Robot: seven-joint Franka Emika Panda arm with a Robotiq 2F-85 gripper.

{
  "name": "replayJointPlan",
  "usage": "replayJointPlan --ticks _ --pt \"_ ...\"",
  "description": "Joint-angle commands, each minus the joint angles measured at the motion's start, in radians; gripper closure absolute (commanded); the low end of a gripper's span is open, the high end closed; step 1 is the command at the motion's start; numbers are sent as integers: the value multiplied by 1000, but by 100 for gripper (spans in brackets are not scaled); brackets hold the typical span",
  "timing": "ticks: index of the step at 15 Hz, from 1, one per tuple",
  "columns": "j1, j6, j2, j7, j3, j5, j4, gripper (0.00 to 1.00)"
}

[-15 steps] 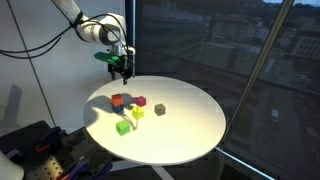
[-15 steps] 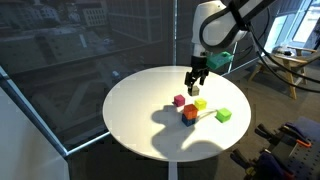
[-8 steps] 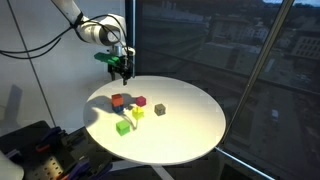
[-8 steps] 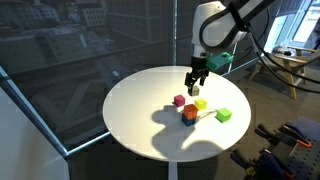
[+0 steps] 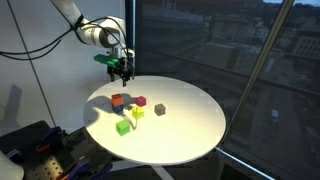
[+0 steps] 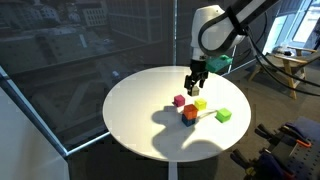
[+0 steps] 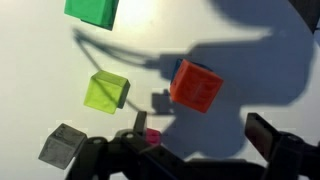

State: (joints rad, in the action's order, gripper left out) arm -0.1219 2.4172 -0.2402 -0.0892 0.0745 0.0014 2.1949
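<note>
My gripper (image 5: 121,72) (image 6: 197,84) hangs open above the near part of a round white table (image 5: 190,132) (image 6: 135,112), holding nothing. In the wrist view the gripper (image 7: 196,122) frames bare table in shadow, just short of an orange-red cube (image 7: 196,85) (image 5: 118,100) (image 6: 190,111). A magenta cube (image 7: 152,137) (image 5: 141,101) (image 6: 180,100) peeks out beside one finger. A yellow cube (image 7: 106,90) (image 5: 136,113) (image 6: 200,104), a green cube (image 7: 90,9) (image 5: 123,127) (image 6: 223,115) and a grey cube (image 7: 63,146) (image 5: 160,109) lie around them.
Large dark windows stand behind the table in both exterior views. Cables hang from the arm, and dark equipment (image 5: 30,145) sits beside the table. A wooden armchair (image 6: 290,68) stands behind the arm.
</note>
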Motion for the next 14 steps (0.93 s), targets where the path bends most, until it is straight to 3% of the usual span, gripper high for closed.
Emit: replayJointPlan --ticks 1,9,14 --pt "-12 35 -28 -26 0 -29 -2 0" --pt "-59 105 -119 -112 -24 -108 -11 0" --pt "-55 74 -157 -148 -5 -31 -28 0"
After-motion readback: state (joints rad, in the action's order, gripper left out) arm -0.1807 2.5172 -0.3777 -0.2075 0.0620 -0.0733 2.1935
